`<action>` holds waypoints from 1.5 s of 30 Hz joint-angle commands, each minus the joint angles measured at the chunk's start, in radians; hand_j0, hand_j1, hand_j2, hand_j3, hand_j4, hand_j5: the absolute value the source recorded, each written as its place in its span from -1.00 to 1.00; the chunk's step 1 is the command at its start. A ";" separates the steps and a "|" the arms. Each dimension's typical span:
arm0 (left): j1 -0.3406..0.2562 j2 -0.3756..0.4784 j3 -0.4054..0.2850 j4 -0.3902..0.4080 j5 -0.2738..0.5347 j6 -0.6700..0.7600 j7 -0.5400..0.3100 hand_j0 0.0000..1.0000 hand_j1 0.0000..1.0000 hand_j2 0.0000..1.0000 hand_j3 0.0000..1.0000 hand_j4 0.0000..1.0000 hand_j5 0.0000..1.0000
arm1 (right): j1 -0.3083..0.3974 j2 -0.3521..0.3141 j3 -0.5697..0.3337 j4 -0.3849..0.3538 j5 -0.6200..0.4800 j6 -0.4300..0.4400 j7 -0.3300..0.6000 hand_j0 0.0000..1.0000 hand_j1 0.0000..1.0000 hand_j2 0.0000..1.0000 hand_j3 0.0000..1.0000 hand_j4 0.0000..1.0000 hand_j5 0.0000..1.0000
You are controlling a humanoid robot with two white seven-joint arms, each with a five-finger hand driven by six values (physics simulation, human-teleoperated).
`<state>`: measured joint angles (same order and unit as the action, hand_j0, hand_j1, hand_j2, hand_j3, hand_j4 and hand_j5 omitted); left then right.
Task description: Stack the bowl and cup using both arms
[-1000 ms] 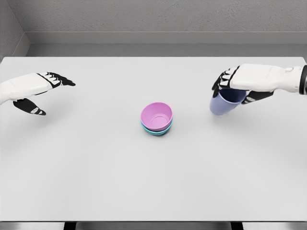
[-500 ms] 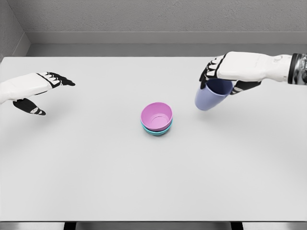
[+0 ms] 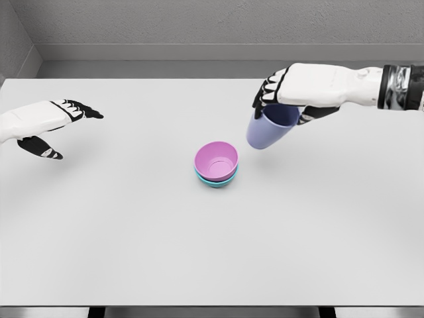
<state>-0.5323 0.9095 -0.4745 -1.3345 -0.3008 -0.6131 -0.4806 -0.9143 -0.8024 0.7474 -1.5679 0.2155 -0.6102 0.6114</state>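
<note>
Cup (image 3: 265, 130), lavender-blue and tilted, hangs above the table in the grip of the right hand (image 3: 289, 93), whose arm comes in from the right edge with a dark banded wrist showing near the border. The hand covers the cup's rim from above; its black-tipped fingers (image 3: 264, 93) wrap the far-left side of the rim and the thumb closes on the near-right side, so the hand is clamped on the cup. The cup's base points down and to the left, toward the bowls, and it sits just up and right of them without touching them. Near the middle of the white table (image 3: 212, 252) stands a pink bowl (image 3: 216, 160), upright and open side up, nested inside a teal bowl (image 3: 216, 179) of which only the lower rim and base peek out beneath it. Far to the left, well apart from the bowls, the left hand (image 3: 48, 122) hovers low over the table, palm side turned inward, fingers stretched out and pointing right, thumb hanging separately below them; it holds nothing. Behind the table runs a grey wall (image 3: 212, 23) with a pale ledge along its foot.
</note>
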 commanded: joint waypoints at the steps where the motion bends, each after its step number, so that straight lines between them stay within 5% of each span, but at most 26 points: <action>1: 0.000 0.002 0.001 0.000 0.006 0.002 0.000 1.00 1.00 1.00 1.00 1.00 1.00 | 0.000 0.015 0.003 -0.007 -0.005 0.007 -0.001 0.23 0.23 0.23 0.23 0.23 0.23; 19: 0.000 0.002 0.002 0.000 0.006 0.002 0.000 1.00 1.00 1.00 1.00 1.00 1.00 | -0.064 0.143 0.096 -0.015 0.004 0.044 -0.001 0.23 0.23 0.23 0.23 0.23 0.23; 45: 0.000 0.002 0.001 0.000 0.006 0.002 0.000 1.00 1.00 1.00 1.00 1.00 1.00 | -0.075 0.203 0.204 0.054 0.054 0.138 -0.001 0.23 0.23 0.23 0.23 0.23 0.23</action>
<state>-0.5323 0.9101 -0.4733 -1.3345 -0.3008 -0.6131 -0.4806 -0.9910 -0.6046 0.9434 -1.5161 0.2691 -0.4822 0.6114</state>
